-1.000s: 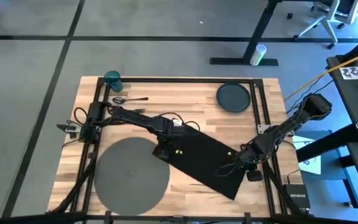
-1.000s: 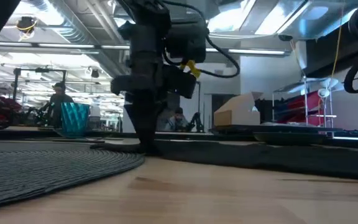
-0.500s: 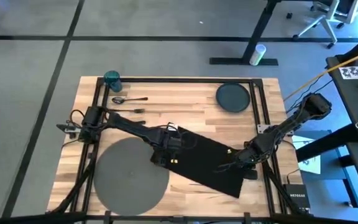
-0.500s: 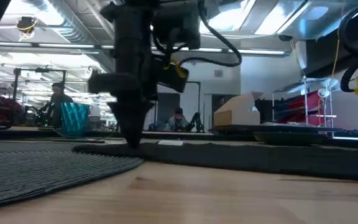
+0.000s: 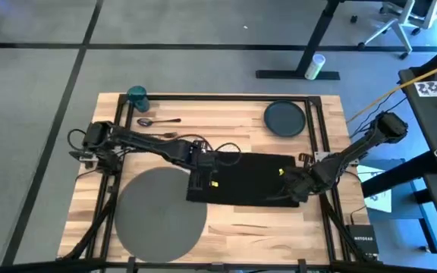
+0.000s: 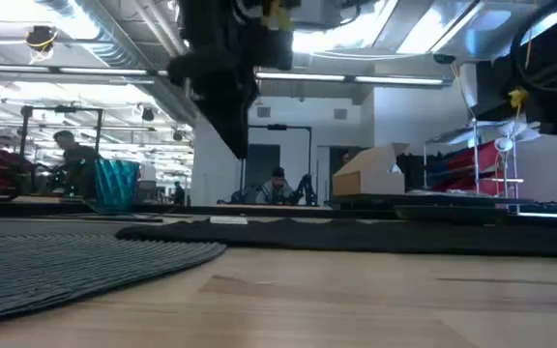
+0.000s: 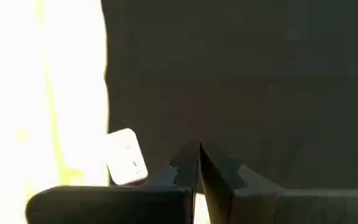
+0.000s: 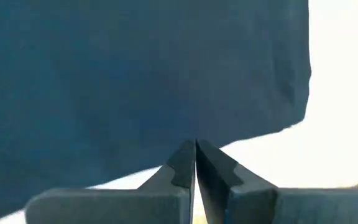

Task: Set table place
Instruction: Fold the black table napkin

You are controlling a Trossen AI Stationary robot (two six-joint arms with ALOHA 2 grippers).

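The black napkin [image 5: 241, 178] lies flat on the table [image 5: 234, 140], its long sides in line with the table's edges, and its left end touches the grey mat [image 5: 158, 208]. A white tag [image 7: 126, 165] shows on it. My left gripper [image 6: 240, 145] is shut and hangs above the napkin's left end, clear of the cloth [image 6: 356, 235]. My right gripper [image 5: 294, 186] is shut at the napkin's right edge. The dark plate [image 5: 284, 119], the teal cup [image 5: 136, 95] and the fork and spoon [image 5: 159, 127] rest on the table's far part. My right gripper stands shut over the napkin's right edge [image 8: 253, 134], pointing down. Whether its tips touch the cloth I cannot tell.
The mat [image 6: 66, 261] fills the near left of the table. Black frame rails [image 5: 317, 129] run along the left, right and far sides. Bare wood lies between the napkin and the plate, and along the near edge.
The napkin has swung from a slant to lie square with the table. Its right end has gone toward the far edge, along with my right gripper. My left gripper, whose shut tips were down on the napkin's left end, has risen clear of it.
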